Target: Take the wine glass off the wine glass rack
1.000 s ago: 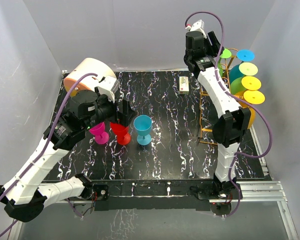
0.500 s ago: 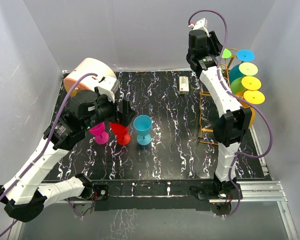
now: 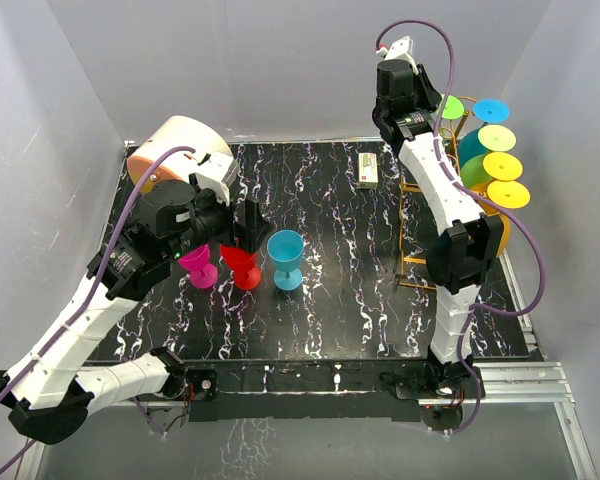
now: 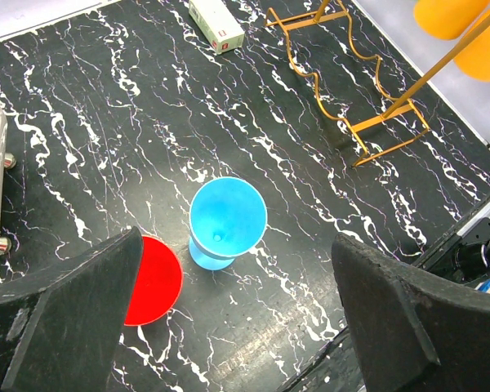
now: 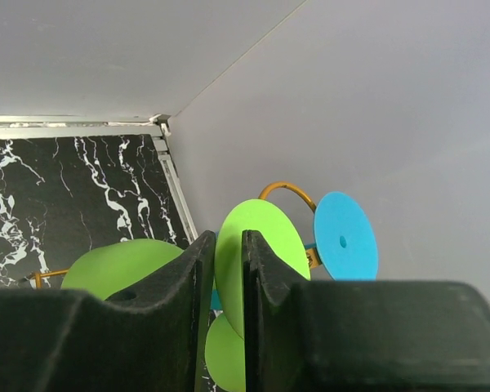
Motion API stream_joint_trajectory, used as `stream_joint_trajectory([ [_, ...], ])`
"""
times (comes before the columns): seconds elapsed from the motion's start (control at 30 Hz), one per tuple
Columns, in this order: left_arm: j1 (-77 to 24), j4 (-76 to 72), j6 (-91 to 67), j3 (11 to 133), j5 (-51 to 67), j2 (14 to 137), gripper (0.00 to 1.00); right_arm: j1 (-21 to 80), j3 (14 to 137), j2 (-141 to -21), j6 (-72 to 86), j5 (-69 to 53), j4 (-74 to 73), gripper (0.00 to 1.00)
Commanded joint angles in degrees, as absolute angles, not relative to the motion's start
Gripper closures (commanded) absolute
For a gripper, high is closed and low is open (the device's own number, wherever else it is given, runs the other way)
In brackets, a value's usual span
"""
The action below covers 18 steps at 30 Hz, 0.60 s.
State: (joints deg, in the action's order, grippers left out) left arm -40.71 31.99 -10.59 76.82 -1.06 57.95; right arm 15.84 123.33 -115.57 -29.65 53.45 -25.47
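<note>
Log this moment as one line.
right gripper: shut on foot of lime-green plastic wine glass hanging on orange-gold wire rack | left gripper: open, empty

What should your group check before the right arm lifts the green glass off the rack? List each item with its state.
1. Is the right gripper at the green glass? Ok: its fingers flank the green base.
2. Is the grip firm? Cannot tell: the gap is narrow, but contact is not visible.
3. Is the glass on the rack? Ok: it hangs at the top and is not yet off.
4. Is the neighbouring blue base clear of the fingers? Ok: it sits off to one side.
5. Is the left gripper out of the way? Ok: it is open and far from the rack.
</note>
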Motion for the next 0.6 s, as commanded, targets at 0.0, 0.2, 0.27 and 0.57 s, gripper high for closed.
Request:
stream_joint_trajectory([
  [0.0, -41.0, 32.1, -10.1, 77.3, -1.4, 57.1, 0.01, 15.6, 126.3, -114.8, -29.1, 53.1, -23.7, 0.83],
  [0.2, -41.0, 32.1, -10.2, 77.3, -1.4, 57.1, 0.01, 15.7, 127.1, -114.4, -28.5, 52.8, -24.2, 0.89],
  [0.27, -40.9, 32.2, -10.3, 77.3, -1.3, 57.2, 0.01, 15.7, 126.9, -113.8, -28.6, 52.8, -24.0, 0.9],
  [0.57, -41.0, 32.3, -11.5, 78.2, -0.1, 57.1, 0.01, 16.1, 126.8, -111.7, -28.6, 51.8, -23.8, 0.94],
])
